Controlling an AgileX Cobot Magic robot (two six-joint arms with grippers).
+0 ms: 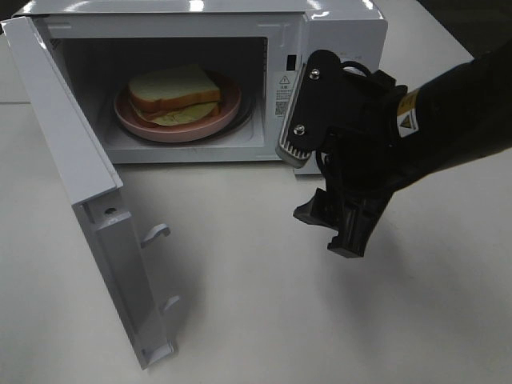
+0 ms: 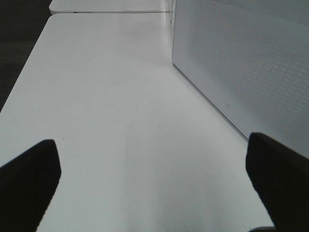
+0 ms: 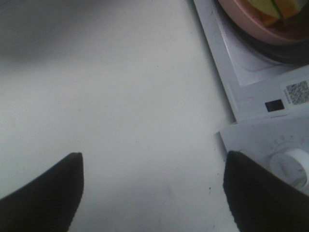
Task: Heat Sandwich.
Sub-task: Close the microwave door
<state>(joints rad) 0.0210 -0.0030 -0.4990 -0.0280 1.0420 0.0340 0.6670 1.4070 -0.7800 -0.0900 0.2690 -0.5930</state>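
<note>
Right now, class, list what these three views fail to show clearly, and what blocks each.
- Exterior high: microwave control panel, hidden behind the right gripper.
- Right wrist: sandwich, cut off by the frame edge; only a corner shows.
- Exterior high: warning label text, too small to read.
- Exterior high: left gripper, outside the frame.

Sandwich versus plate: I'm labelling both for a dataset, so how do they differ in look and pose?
The sandwich is square, white bread with a tan crust; the plate is round and pink. The sandwich lies on top; the plate carries it from beneath. The plate is wider, and its rim shows beyond the sandwich. Both sit inside the open microwave.
</note>
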